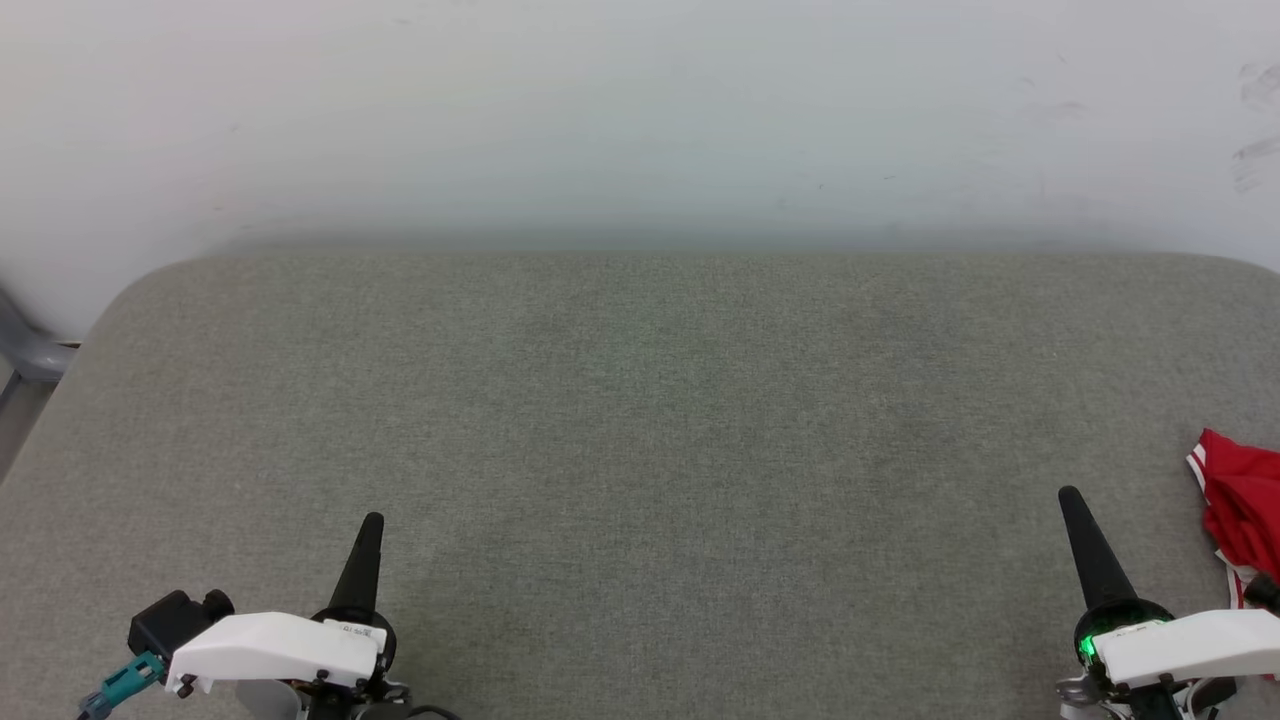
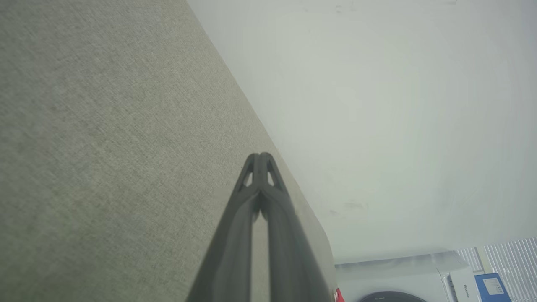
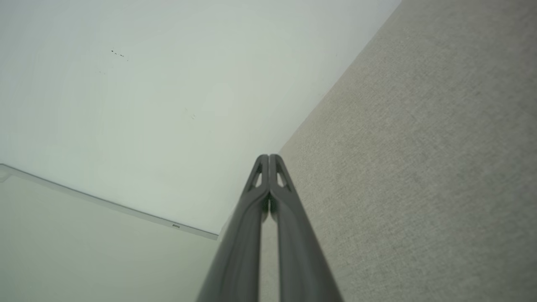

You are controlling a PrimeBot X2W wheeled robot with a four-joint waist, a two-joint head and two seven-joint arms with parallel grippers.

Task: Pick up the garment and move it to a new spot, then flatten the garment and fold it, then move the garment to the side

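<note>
Head view: both claws pressed together at the bottom of the frame, garment at the right edge.

At lower left the left claw (image 1: pixel 371 520) points up the frame, its two dark fingers closed into a single spike with nothing between them. At lower right the right claw (image 1: pixel 1071 494) stands the same way, fingers together and empty. Each wrist view shows its own fingertips meeting, left (image 2: pixel 260 156) and right (image 3: pixel 268 157). Just right of the right claw, clear of its tip, the red garment (image 1: pixel 1238 505) lies crumpled on the grey cloth-topped table (image 1: pixel 640 420). A white red-striped hem shows, and the frame's right edge cuts the garment off. Farther up, the table ends in rounded corners against a pale wall (image 1: pixel 640 120).
</note>
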